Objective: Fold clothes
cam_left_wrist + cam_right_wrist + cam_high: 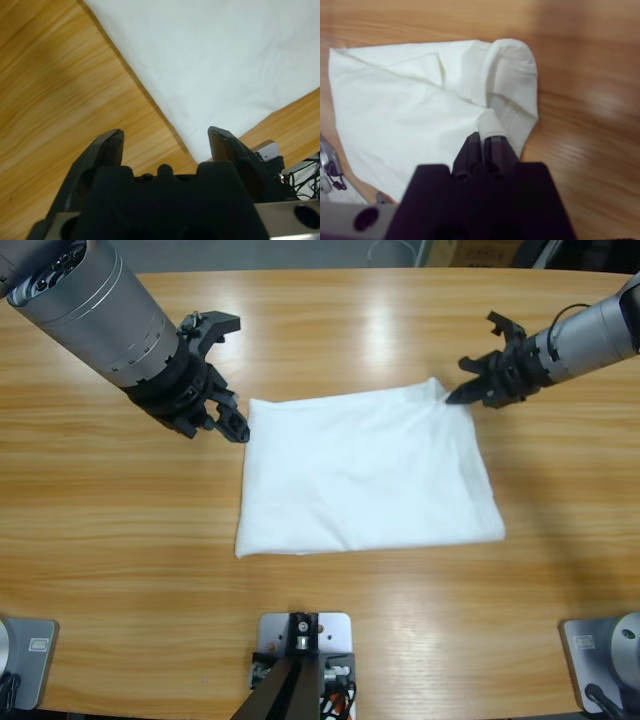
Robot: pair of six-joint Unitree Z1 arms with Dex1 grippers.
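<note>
**A:** What are the claws doing?

**B:** The right claw [487,142] is clenching a pinch of the T-shirt [365,470]. In its wrist view the two jaws are pressed together with a small tuck of white cloth between their tips, and the corner beyond them is lifting into a rounded loop. In the high view that claw [462,392] is sitting at the shirt's two o'clock corner.

**A:** And the left one?

**B:** The left claw [165,142] is released, its jaws standing spread apart with nothing between them. The shirt's edge is running diagonally just past its tips. From above, it [232,422] is hanging at the ten o'clock corner, right beside the cloth; whether it is touching, I cannot tell.

**A:** Where is the shirt lying?

**B:** Around the middle of the worktop [120,540], already reduced to a compact, roughly four-sided packet. No sleeves, collar or print are showing, so I am judging the earlier folds as done.

**A:** So what is remaining?

**B:** Probably one more fold, or tidying. The packet is looking uneven: the six o'clock edge is lying fairly straight, while the two o'clock corner is bunching where it is being pinched. I am guessing both far corners need gripping, and only one is being held.

**A:** Any risk?

**B:** The fabric is thin and soft, so pulling on one corner alone could drag the layers askew.
</note>
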